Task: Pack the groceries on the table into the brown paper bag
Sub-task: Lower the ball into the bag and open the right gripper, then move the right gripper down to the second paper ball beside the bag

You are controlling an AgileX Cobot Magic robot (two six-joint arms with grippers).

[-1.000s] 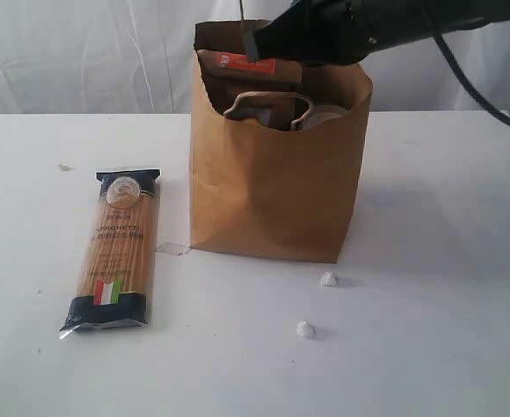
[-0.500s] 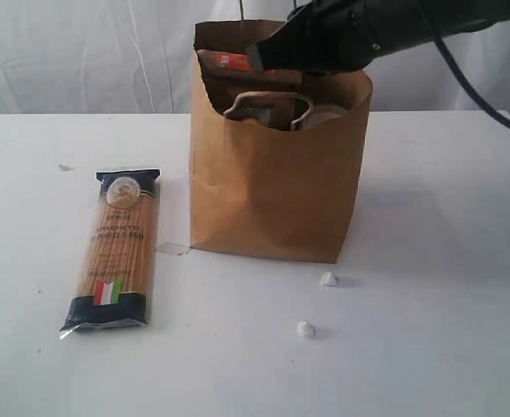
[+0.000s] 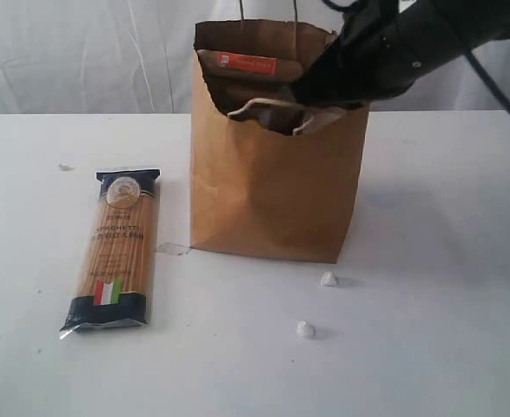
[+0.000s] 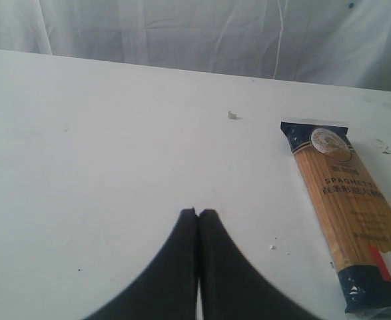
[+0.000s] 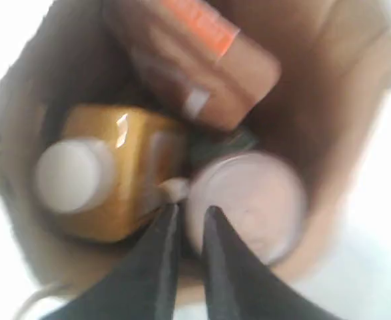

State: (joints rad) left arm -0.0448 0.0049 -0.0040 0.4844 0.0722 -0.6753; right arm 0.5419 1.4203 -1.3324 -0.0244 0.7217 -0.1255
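On the white table [image 3: 428,347], the spaghetti packet [image 4: 352,220] is seen lying flat, ahead of the left gripper [image 4: 198,213] and off to one side, its long axis running away from the jaws, which are shut on nothing. The right gripper [image 5: 190,212], barely parted and empty, is poised over the brown paper bag [image 3: 272,200], farther off.

The brown paper bag [image 3: 272,191] stood upright on the white tabletop [image 3: 428,347], the brown pouch with orange label [image 3: 241,65] leaning inside against its far wall. My right arm [image 3: 385,52] hung over the bag's right rim. The spaghetti packet [image 3: 115,252] lay flat to the bag's left, apart from it. Two small white lumps [image 3: 328,279] sat before the bag.
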